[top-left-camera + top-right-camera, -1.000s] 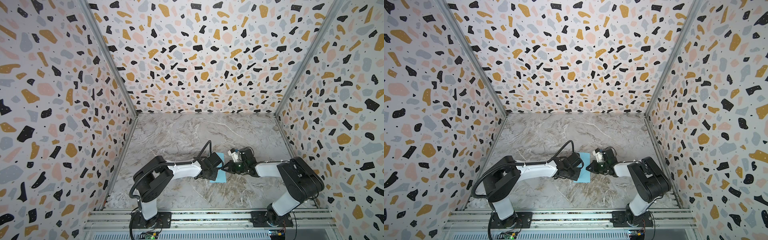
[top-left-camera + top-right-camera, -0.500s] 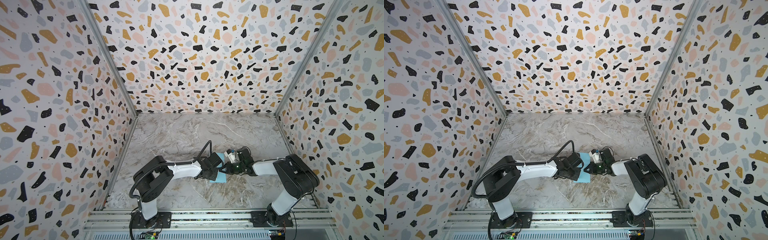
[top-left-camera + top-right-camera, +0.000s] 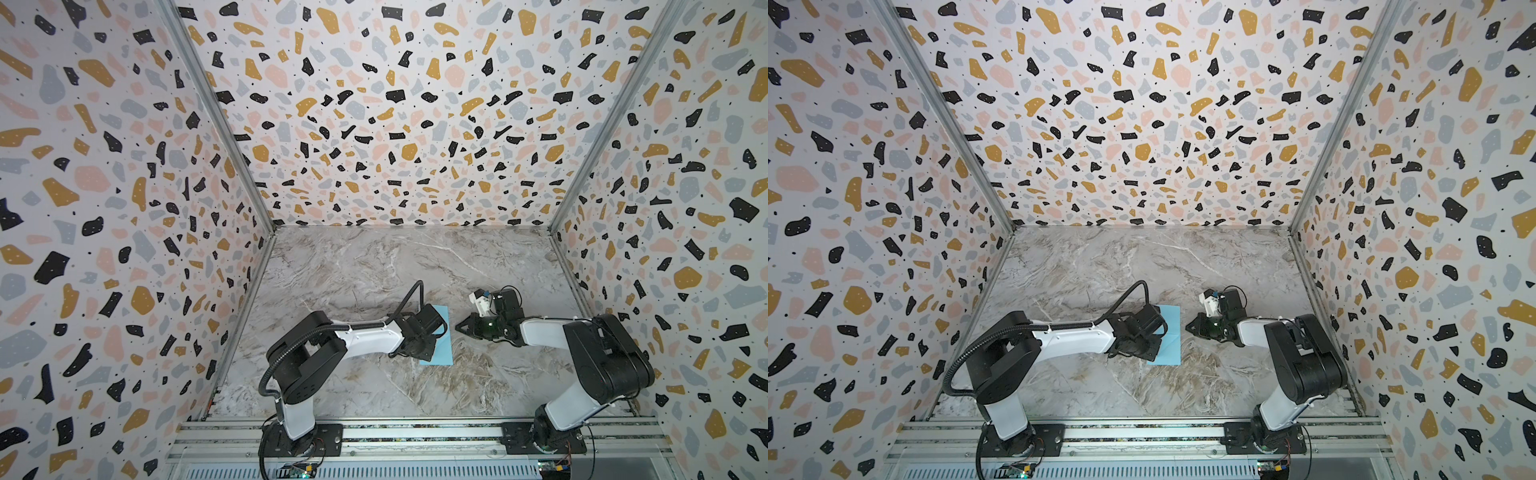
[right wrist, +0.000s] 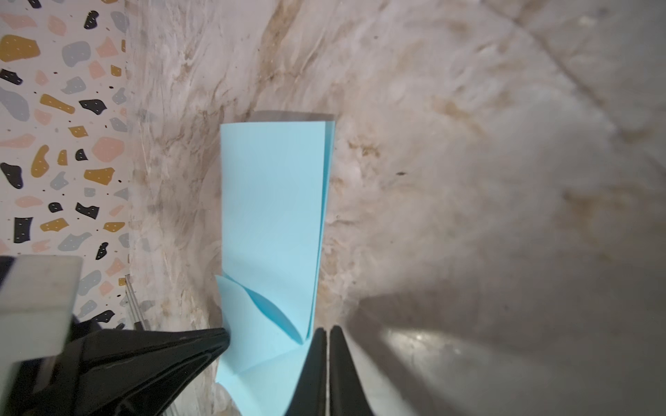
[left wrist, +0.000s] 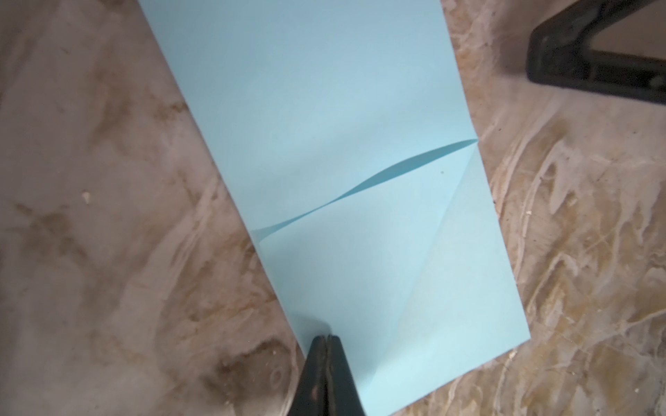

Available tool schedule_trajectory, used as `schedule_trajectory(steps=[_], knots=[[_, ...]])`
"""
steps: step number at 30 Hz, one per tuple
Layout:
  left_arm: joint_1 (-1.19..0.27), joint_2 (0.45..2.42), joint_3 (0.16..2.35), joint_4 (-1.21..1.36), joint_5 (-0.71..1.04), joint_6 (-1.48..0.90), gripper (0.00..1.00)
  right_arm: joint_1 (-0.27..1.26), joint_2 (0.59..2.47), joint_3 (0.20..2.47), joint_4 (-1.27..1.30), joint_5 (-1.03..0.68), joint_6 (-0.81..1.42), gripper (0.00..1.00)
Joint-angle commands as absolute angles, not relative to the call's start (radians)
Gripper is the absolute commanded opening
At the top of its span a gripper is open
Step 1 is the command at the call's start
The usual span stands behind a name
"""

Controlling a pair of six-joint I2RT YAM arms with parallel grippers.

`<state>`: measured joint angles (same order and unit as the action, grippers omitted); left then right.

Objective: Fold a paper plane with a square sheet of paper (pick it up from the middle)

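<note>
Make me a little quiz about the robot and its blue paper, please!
1. Pick one. Where is the paper? A: lying on the table. B: up in the air. C: stuck on the wall.
2. True or false: the paper has no folds in it yet.
3. Short answer: is the left gripper open or shut?

Key
1. A.
2. False. The paper is folded into a long strip, and one corner is turned over into a triangle flap.
3. Shut, with its tip at the paper's edge.
</note>
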<state>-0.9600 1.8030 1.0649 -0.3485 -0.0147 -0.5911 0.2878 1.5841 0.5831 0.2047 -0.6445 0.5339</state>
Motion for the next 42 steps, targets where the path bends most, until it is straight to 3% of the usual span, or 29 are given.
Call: schedule_trajectory(steps=[1, 9, 12, 28, 42], knots=[[-0.956, 1.784, 1.12, -0.356, 0.014, -0.58, 0.0, 0.288, 1.519, 0.56, 0.203, -0.707, 0.588, 0.14], [-0.951, 1.757, 1.156, -0.336, -0.019, -0.586, 0.04, 0.329, 1.508, 0.507, 0.275, -0.783, 0.714, 0.36], [-0.942, 1.779, 1.157, -0.326, -0.026, -0.583, 0.04, 0.342, 1.517, 0.496, 0.306, -0.785, 0.743, 0.39], [-0.912, 1.853, 1.125, -0.29, -0.028, -0.599, 0.02, 0.353, 1.613, 0.502, 0.389, -0.796, 0.852, 0.43], [-0.908, 1.858, 1.07, -0.264, -0.025, -0.624, 0.01, 0.37, 1.643, 0.507, 0.438, -0.793, 0.917, 0.39]])
